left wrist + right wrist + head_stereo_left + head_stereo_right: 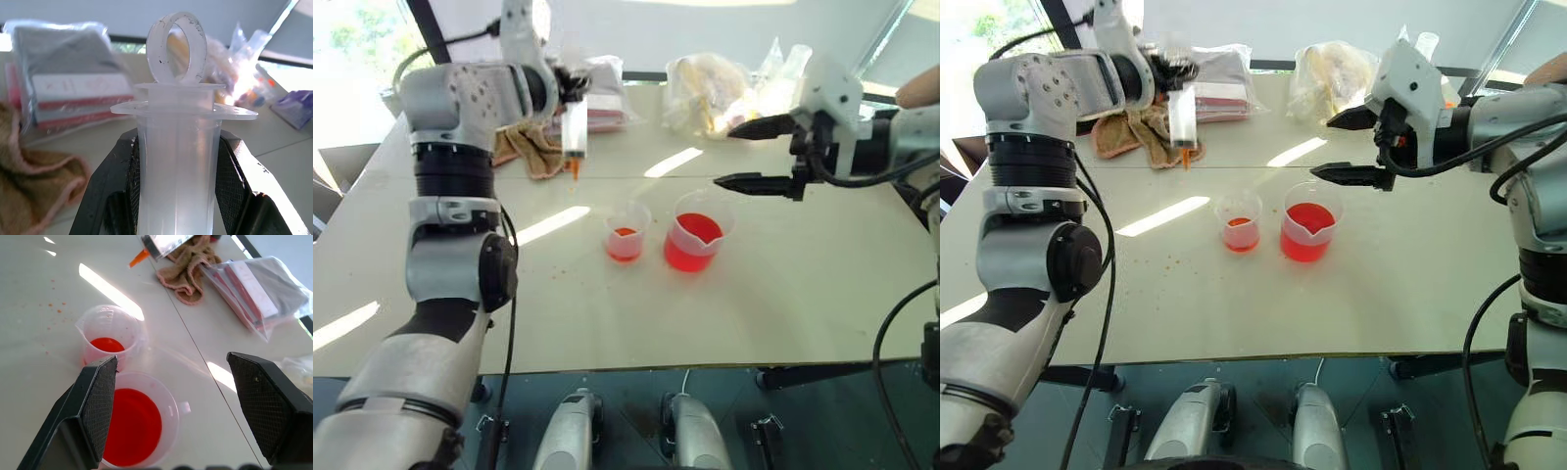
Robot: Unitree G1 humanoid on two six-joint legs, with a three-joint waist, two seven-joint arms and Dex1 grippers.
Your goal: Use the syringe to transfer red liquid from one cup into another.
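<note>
A: What do you see on the left?

B: The left gripper (570, 90) is pinching the syringe (574, 132) by its barrel. The syringe hangs upright in the air, orange tip down, above the worktop (783, 294) and behind the 2 cups. A brown cloth (530, 147) lies just behind it.

A: Is there red liquid (690, 253) in the syringe?

B: I cannot tell. The barrel looks mostly clear and the plunger ring (177, 46) sits low, right on the top of the barrel.

A: And in the middle?

B: The small cup (626, 233) has a little red in the bottom. Just beside it, on its right, the big cup (697, 231) holds a lot more red. They stand close but do not touch.

A: What about the right side?

B: The right gripper (756, 155) is spread wide with nothing in it. It hovers above the big cup.

A: So which step is this?

B: I think it is the start of a fill. The tip should go down into the big cup next. Then the right gripper needs to pull the plunger ring up.
</note>
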